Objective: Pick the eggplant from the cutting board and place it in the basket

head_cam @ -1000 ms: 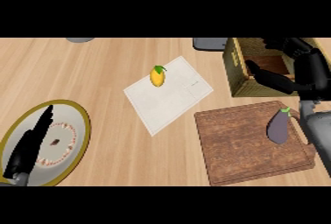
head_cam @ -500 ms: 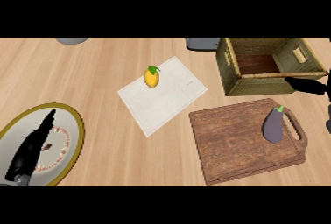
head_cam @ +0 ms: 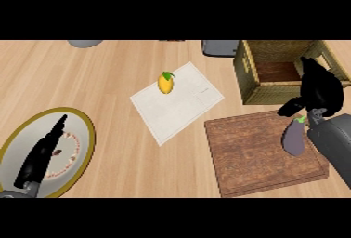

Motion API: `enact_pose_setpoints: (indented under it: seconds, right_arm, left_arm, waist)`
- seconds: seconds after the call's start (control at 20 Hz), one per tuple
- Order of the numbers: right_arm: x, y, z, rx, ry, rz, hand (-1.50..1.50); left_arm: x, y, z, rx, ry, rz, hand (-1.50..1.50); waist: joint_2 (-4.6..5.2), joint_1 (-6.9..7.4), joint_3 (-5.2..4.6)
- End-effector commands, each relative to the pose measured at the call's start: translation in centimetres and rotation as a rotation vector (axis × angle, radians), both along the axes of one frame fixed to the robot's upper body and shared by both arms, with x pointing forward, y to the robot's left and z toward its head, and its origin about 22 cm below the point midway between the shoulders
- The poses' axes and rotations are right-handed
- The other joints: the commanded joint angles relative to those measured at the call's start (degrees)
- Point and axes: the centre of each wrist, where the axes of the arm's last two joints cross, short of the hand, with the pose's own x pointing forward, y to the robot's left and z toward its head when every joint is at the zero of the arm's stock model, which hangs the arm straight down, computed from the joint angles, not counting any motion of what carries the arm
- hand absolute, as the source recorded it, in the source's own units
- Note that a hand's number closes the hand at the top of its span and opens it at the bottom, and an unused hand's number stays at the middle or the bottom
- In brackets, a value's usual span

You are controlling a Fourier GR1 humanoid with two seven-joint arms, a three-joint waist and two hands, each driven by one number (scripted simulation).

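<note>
1. Head view: the eggplant [head_cam: 293, 138] lies on the cutting board [head_cam: 257, 155], near its right edge, long axis running roughly up and down the view, stem toward the basket [head_cam: 255, 74].
2. The right hand [head_cam: 319, 89] hovers just above the stem, fingers relaxed, holding nothing; it is the nearer hand.
3. The left hand [head_cam: 37, 155] rests open over the plate [head_cam: 81, 128], well apart.

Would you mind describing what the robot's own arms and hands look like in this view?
Each arm ends in a glossy black hand with slim, tapering fingers and a thumb. The right hand joins a smooth, rounded grey forearm at the right edge. The left hand looks long and narrow; only a small grey piece of its forearm shows. No cables or markings are visible.
</note>
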Motion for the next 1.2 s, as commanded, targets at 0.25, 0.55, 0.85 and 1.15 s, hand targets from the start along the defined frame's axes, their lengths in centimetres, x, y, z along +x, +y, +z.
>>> enact_pose_setpoints:
  seconds: [0.25,0.55,0.85,1.15]
  right_arm:
    - [-0.4,12.7,6.5,-0.150,0.212,-0.136,-1.50]
    - [-2.3,12.8,6.9,-0.111,0.236,-0.178,-1.50]
    - [-2.8,11.5,6.8,-0.055,0.177,-0.242,-1.50]
    - [-4.1,8.4,5.8,-0.058,0.164,-0.248,-1.50]
  left_arm:
    - [0.6,-2.1,-0.3,-0.012,0.015,0.017,0.00]
    - [0.8,-1.0,0.2,0.000,0.005,0.054,0.00]
    - [0.7,-1.2,0.4,-0.003,0.009,0.018,0.00]
    - [0.9,-2.8,0.1,-0.019,0.004,0.025,0.00]
  waist:
    - [-0.33,-0.92,0.79]
    - [-0.14,-2.20,0.95]
    - [0.51,-1.09,1.05]
    - [0.74,-0.86,1.10]
